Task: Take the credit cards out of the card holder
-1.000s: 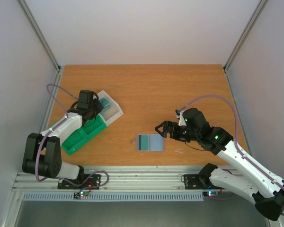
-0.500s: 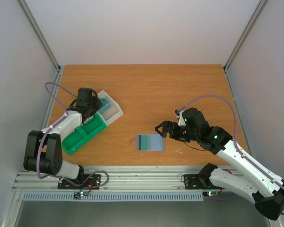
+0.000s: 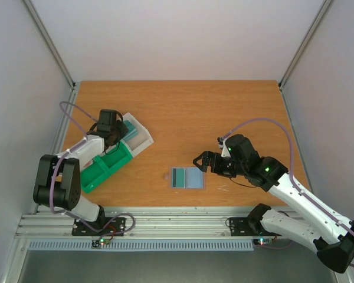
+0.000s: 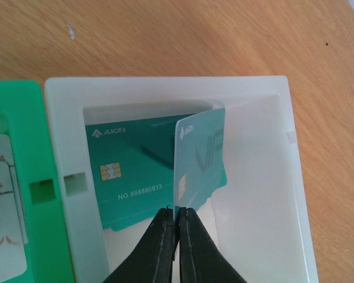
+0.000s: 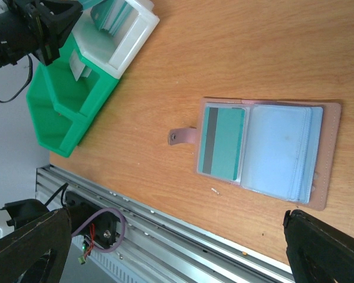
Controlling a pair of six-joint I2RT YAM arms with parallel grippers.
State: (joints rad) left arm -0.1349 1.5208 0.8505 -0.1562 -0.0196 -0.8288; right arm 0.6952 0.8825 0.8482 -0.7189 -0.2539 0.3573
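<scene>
Our left end effector (image 4: pixel 176 221) is pressed together on the lower edge of a teal credit card (image 4: pixel 200 153), holding it upright just ahead of its tips over the white box (image 4: pixel 165 88), where a second card (image 4: pixel 135 177) lies flat, likely so it drops in alongside. Our right end effector (image 3: pixel 204 162) is spread wide and empty, the card holder (image 5: pixel 283 147) lying open on the bench (image 5: pixel 253 47) just before it with a third card (image 5: pixel 223 141) tucked in its pocket, within easy reach.

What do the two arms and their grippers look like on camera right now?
The left arm and right arm both have white shells between chunky black joints. A lilac cable loops off each wrist. The right arm shows a small green light. The left gripper and right gripper are black, with tapered fingers.
</scene>
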